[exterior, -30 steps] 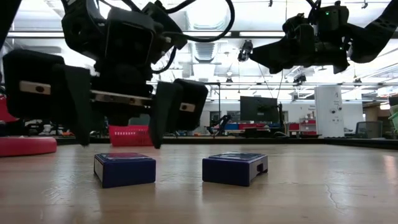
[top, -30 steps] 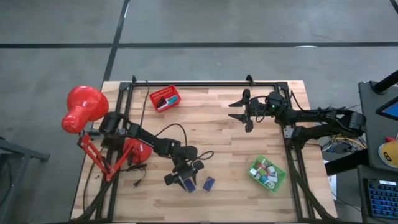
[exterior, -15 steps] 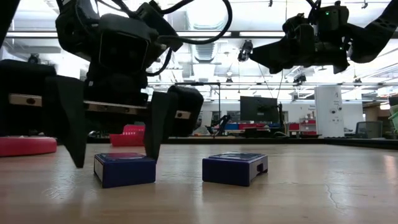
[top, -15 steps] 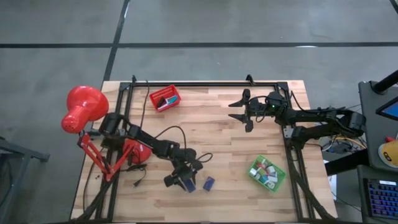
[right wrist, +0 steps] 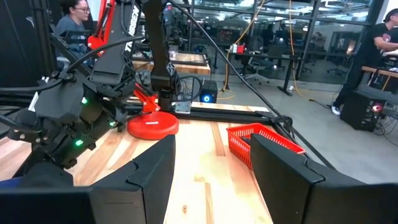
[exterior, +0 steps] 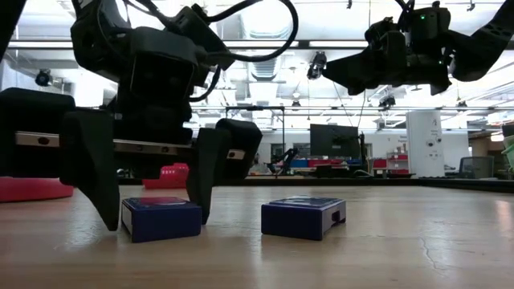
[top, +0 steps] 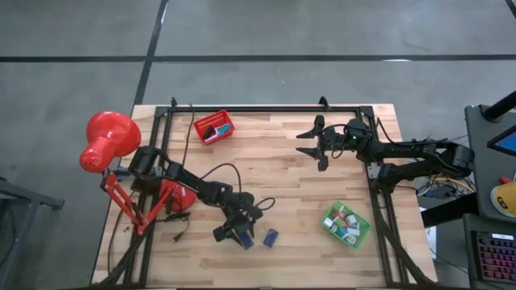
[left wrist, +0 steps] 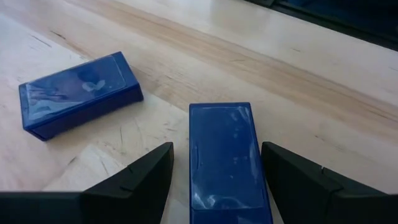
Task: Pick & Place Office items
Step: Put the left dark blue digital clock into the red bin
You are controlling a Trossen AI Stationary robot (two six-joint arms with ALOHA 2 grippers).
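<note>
Left gripper (left wrist: 214,180) straddles a navy block (left wrist: 227,158) on the table (left wrist: 323,93) (fingers apart, not clamped) — a second block (left wrist: 78,93) lies at ten o'clock; right gripper (top: 311,142) hangs open.

My left hand (exterior: 152,213) is down at the worktop (top: 282,177), fingers spread to either side of 1 navy block (left wrist: 227,158), with a narrow gap on each side. A 2nd navy block (left wrist: 78,93) lies just beside, near one finger, apart from the first. The middle of the worktop between my 2 hands is bare wood. My right hand (top: 310,145) hangs high there, fingers apart. The red tray (top: 214,127), green tray (top: 347,225) and lamp base (top: 176,196) stand well apart, toward the edges.
</note>
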